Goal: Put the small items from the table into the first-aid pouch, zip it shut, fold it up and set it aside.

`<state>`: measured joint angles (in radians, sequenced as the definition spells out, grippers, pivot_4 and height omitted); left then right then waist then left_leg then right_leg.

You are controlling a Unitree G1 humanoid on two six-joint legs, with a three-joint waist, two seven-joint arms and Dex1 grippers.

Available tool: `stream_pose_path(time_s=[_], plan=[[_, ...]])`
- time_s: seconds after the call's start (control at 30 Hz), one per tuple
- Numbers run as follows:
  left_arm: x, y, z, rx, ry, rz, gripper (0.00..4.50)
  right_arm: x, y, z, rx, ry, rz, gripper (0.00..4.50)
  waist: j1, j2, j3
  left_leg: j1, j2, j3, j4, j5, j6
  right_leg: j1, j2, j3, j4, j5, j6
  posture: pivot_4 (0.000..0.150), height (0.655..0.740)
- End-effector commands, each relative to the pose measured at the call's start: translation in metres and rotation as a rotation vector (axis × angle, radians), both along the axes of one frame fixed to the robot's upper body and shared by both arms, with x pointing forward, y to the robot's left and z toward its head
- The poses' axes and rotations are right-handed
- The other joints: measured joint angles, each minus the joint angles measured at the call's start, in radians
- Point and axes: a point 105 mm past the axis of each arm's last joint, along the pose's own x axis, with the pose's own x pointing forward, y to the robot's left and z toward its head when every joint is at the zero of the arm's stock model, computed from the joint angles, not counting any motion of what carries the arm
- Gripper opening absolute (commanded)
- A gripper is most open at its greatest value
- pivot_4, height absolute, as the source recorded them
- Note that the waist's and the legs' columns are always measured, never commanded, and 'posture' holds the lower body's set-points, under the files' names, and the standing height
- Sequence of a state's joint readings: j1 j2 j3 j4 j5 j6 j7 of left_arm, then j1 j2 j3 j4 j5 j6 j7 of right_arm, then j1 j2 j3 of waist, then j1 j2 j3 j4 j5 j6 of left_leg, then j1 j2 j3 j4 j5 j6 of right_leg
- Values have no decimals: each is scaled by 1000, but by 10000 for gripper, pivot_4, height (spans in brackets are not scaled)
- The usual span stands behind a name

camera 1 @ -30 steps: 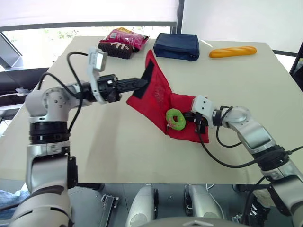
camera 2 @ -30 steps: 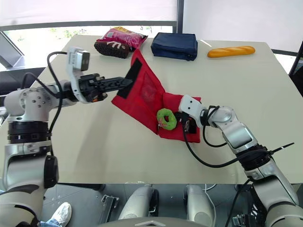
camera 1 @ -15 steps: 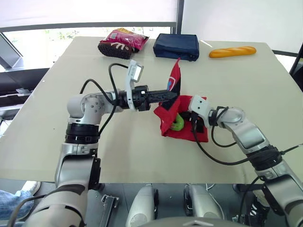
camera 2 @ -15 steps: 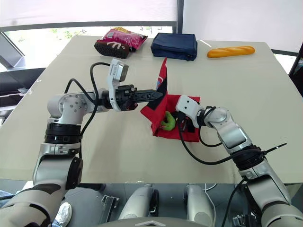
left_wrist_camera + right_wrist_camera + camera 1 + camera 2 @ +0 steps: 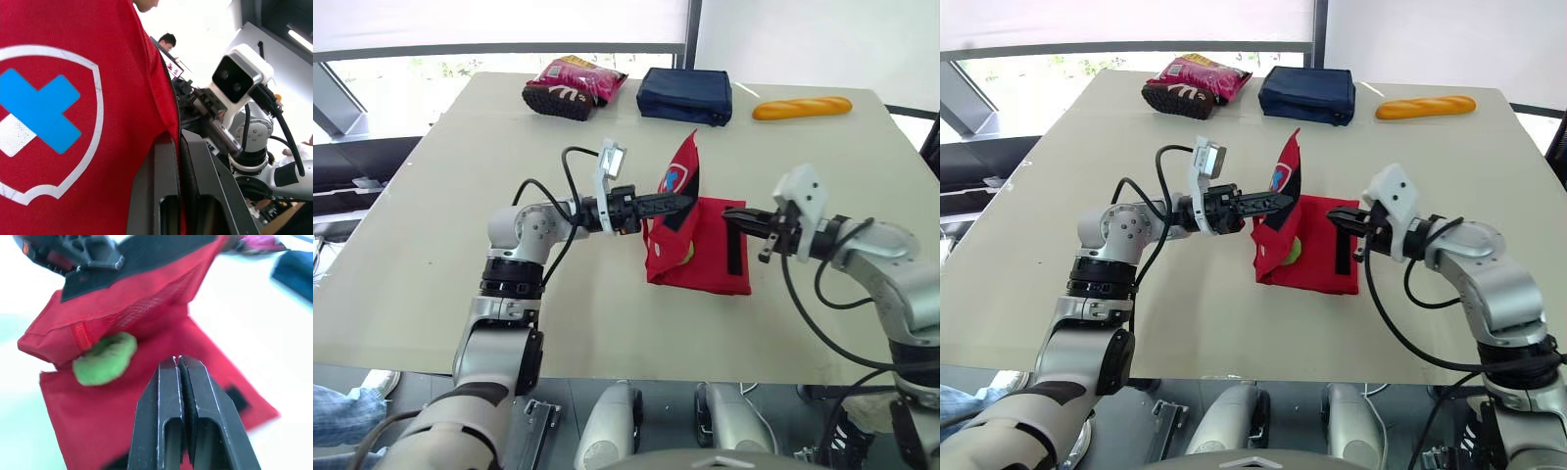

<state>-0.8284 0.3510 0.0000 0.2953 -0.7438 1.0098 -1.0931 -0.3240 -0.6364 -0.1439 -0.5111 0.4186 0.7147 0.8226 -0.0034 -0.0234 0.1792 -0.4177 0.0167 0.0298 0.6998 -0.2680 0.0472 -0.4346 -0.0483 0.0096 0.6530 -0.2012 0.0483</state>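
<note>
Centre of the frame: the red first-aid pouch (image 5: 700, 259) lies on the beige table (image 5: 460, 245). The left gripper (image 5: 683, 202) pinches the pouch's flap (image 5: 681, 176), with its cross badge, and holds it upright. A green ring (image 5: 105, 357) peeks out beneath the flap. Just right of the pouch hovers the right gripper (image 5: 732, 211), fingers pressed together and holding nothing.

The fold probably goes best if the flap is carried low across the base so the ring stays covered, with the right gripper pinning the base. At the top edge lie a snack bag (image 5: 573, 86), a navy pouch (image 5: 685, 95) and a toy baguette (image 5: 802, 107).
</note>
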Motion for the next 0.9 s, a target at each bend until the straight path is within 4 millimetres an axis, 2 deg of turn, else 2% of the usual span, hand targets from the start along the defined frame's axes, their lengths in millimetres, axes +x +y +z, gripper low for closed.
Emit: stream_pose_path(time_s=[0.03,0.1,0.23,0.43,0.53,0.7,0.77,0.8,0.9], plan=[[-1,-14,-2,21,-17,-24,0,-29,-12,24,5,-113,11,1143,-1,0,0,0,0,0,0,0,0,0,0,0,0,0,0,1500,7164],[-2,-21,-5,23,-2,-39,0,-41,-21,23,-7,-111,-3,1143,-1,0,0,0,0,0,0,0,0,0,0,0,0,0,0,1500,7164],[3,-38,-26,86,43,-25,0,-64,-38,26,-51,-106,-62,1143,-1,0,0,0,0,0,0,0,0,0,0,0,0,-1,2,1500,7164],[8,-47,-38,123,71,-15,0,-77,-51,27,-60,-114,-111,1143,-2,0,0,1,0,-1,0,0,0,1,0,0,-1,-3,1,1500,7164],[8,-50,-41,131,77,-24,0,-80,-64,21,-79,-95,-148,8798,1,0,0,1,0,-1,0,0,0,1,0,0,-1,-3,1,1500,7164],[7,-54,-44,134,84,-32,0,-87,-69,22,-50,-79,-143,33653,7,0,0,1,0,0,0,0,0,2,0,0,-2,-3,1,1500,7164],[8,-55,-45,137,89,-30,6811,-89,-71,22,-47,-75,-141,43335,10,0,0,1,0,-1,0,0,0,2,0,0,-2,-3,1,1500,7164],[8,-55,-46,138,93,-29,10143,-90,-71,23,-48,-74,-142,45000,12,0,0,1,0,-1,0,0,0,2,0,0,-2,-3,1,1500,7164],[8,-57,-49,140,102,-26,23074,-91,-73,23,-59,-69,-144,45000,16,0,0,1,0,0,0,0,0,2,0,0,-3,-3,1,1500,7164]])
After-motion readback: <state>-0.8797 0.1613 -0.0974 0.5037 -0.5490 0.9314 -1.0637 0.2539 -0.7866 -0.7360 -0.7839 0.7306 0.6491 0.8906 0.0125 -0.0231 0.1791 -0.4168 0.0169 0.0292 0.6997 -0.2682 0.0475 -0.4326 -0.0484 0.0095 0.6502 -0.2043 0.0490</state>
